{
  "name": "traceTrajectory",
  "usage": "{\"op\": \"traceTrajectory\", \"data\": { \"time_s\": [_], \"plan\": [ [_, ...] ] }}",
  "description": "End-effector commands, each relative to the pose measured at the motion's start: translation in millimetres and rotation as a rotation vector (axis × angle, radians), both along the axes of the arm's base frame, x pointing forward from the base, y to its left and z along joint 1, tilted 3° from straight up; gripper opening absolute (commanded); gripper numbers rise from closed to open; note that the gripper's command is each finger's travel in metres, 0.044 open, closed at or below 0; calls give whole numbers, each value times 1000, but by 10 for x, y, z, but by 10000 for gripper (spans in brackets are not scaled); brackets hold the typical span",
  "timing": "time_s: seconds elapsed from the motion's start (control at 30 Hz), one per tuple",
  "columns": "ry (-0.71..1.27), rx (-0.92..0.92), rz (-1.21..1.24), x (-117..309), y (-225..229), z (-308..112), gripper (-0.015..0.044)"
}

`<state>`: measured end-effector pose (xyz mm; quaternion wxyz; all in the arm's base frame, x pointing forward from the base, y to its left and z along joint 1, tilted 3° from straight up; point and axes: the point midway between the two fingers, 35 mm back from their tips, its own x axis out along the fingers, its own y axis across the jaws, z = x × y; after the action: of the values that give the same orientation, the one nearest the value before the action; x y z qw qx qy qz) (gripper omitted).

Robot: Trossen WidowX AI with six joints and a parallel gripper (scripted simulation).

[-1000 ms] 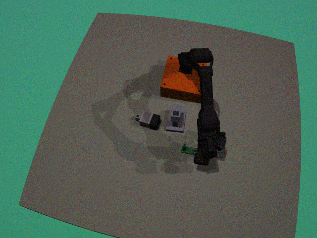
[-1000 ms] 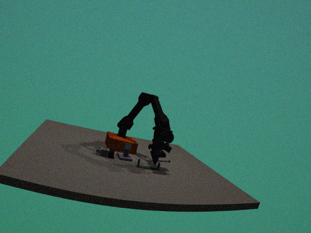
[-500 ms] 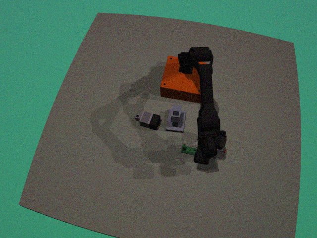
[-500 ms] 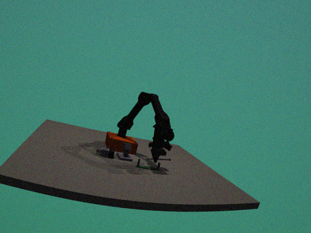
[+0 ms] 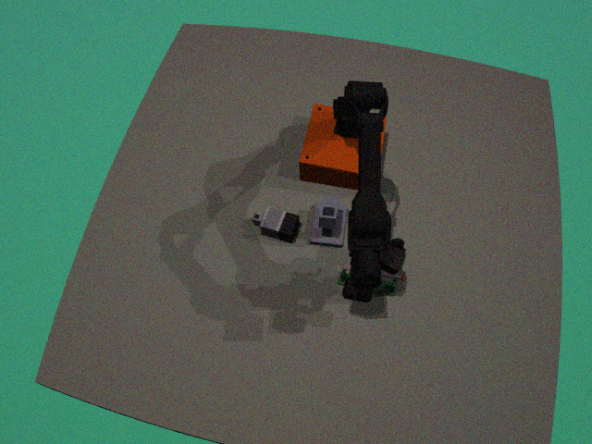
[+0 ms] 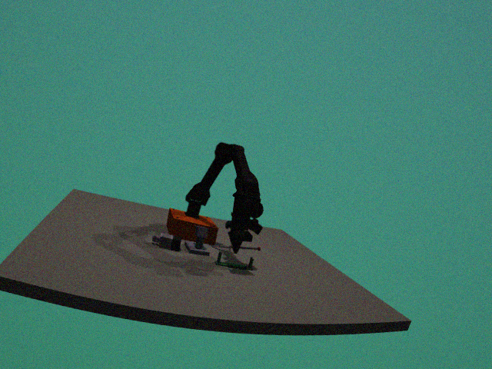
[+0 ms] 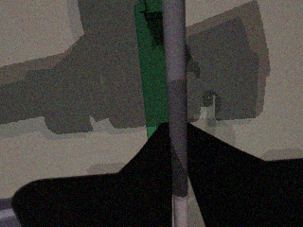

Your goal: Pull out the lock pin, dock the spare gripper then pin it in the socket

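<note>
My gripper [image 6: 236, 251] [image 7: 172, 129] is shut on the lock pin [image 5: 392, 276] [image 6: 250, 248] [image 7: 176, 57]. The pin is a thin pale rod with a red head, held level a little above the green rack [image 5: 388, 288] [image 6: 234, 265] [image 7: 152, 90]; its head is beyond the wrist view. In the top view the arm hides the fingertips and the pin's middle. The grey-lilac mount [image 5: 328, 221] [image 6: 201, 233] stands upright with its square socket facing up and no pin through it. The spare gripper [image 5: 276, 220] [image 6: 166, 242], grey with a black end, lies beside the mount.
The orange base box [image 5: 329, 138] [image 6: 191, 229] carries the arm and stands behind the mount. The arm [image 5: 369, 162] [image 6: 247, 191] reaches forward past the mount's side. The rack's two end posts rise from the table [image 5: 239, 382] [image 6: 294, 294]. Overlapping shadows darken the area around the parts.
</note>
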<state>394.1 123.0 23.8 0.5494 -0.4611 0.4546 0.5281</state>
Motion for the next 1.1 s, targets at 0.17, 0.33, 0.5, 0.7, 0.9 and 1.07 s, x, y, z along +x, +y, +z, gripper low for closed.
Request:
{"op": "traceTrajectory", "data": {
  "time_s": [0.17,0.33,0.5,0.7,0.9,1.07],
  "plan": [
    [5,2,1,-25,-172,23,0],
    [2,0,0,-25,-168,-47,0],
    [-1,-1,1,-23,-164,-123,0],
    [-4,-1,0,-21,-159,-206,0],
    [-9,0,-1,-20,-154,-300,0],
    [-11,1,-1,-19,-151,-357,0]
  ]
}}
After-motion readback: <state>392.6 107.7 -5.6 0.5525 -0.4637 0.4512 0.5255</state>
